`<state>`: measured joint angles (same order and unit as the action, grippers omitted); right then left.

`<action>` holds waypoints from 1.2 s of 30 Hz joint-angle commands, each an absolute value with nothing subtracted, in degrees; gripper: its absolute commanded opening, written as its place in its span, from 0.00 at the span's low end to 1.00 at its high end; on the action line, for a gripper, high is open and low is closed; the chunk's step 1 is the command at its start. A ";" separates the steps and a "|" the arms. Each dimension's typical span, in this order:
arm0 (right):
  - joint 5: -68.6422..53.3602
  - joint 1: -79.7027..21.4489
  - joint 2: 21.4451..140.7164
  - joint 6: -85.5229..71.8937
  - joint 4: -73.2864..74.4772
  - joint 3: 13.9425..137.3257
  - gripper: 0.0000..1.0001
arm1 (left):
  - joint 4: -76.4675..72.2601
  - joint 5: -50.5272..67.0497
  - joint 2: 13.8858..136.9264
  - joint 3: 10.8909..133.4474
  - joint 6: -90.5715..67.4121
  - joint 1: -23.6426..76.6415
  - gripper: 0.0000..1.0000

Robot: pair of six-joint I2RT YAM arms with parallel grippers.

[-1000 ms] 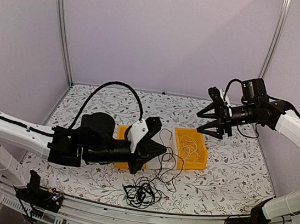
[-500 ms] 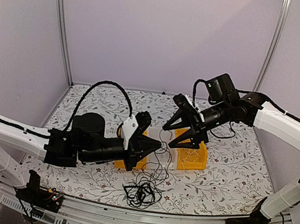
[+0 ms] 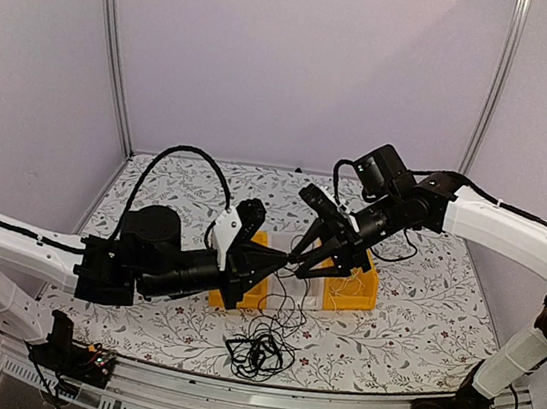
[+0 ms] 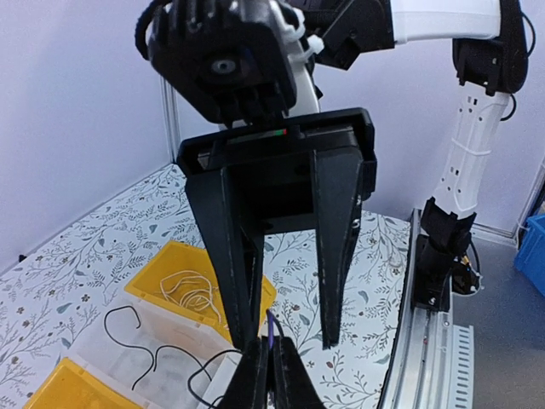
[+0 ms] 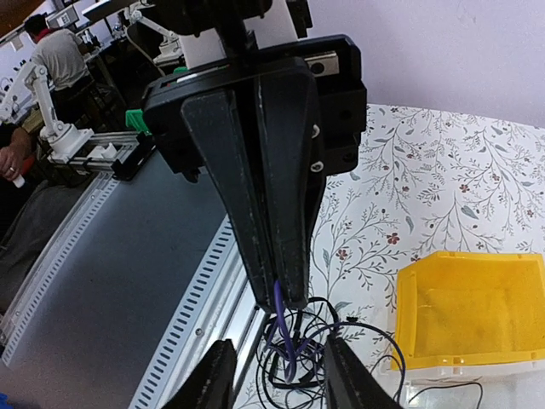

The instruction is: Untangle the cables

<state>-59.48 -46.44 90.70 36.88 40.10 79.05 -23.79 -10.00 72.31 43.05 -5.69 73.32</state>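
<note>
A tangle of thin black cables (image 3: 256, 351) lies near the table's front edge. One dark, purplish strand (image 5: 287, 339) rises from it to my left gripper (image 3: 289, 259), which is shut on it above the bins. In the left wrist view the strand (image 4: 272, 331) pokes up between the closed fingers (image 4: 255, 379). My right gripper (image 3: 298, 265) faces the left one, open, with its fingers (image 4: 335, 247) on either side of the left fingertips and the strand, touching neither. A cream cable (image 4: 189, 292) lies in a yellow bin.
Three bins stand side by side mid-table: a yellow one (image 3: 242, 291), a clear one (image 3: 310, 282) holding loose black cables (image 4: 136, 345), and the yellow one (image 3: 359, 281) with the cream cable. The metal front rail (image 3: 227, 400) runs just in front of the tangle.
My right arm has swung left and down from the back right until its fingers bracket the left gripper's tip, and its jaws have narrowed. The left gripper stays shut on the strand, lifted slightly.
</note>
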 commanded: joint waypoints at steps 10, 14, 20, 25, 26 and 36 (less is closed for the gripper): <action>-64.12 -47.02 90.56 36.11 43.03 83.15 0.00 | -27.81 -22.94 75.68 40.57 -6.94 72.42 0.10; -65.48 -47.03 89.58 36.29 46.23 84.89 0.00 | -33.41 -25.20 80.64 40.62 -7.69 72.19 0.13; -70.31 -47.04 89.79 39.06 54.93 92.58 0.00 | -39.97 -24.99 90.38 42.69 -10.08 71.39 0.03; -72.09 -46.87 90.52 42.22 63.06 107.12 0.00 | -42.02 -21.62 96.91 42.89 -12.60 72.33 0.00; -72.13 -46.78 90.32 41.51 62.85 110.08 0.00 | -42.09 -21.74 97.85 42.89 -12.73 73.14 0.00; -68.89 -40.44 88.90 35.91 55.67 133.71 0.00 | -37.75 -22.41 103.18 41.05 -16.61 75.47 0.00</action>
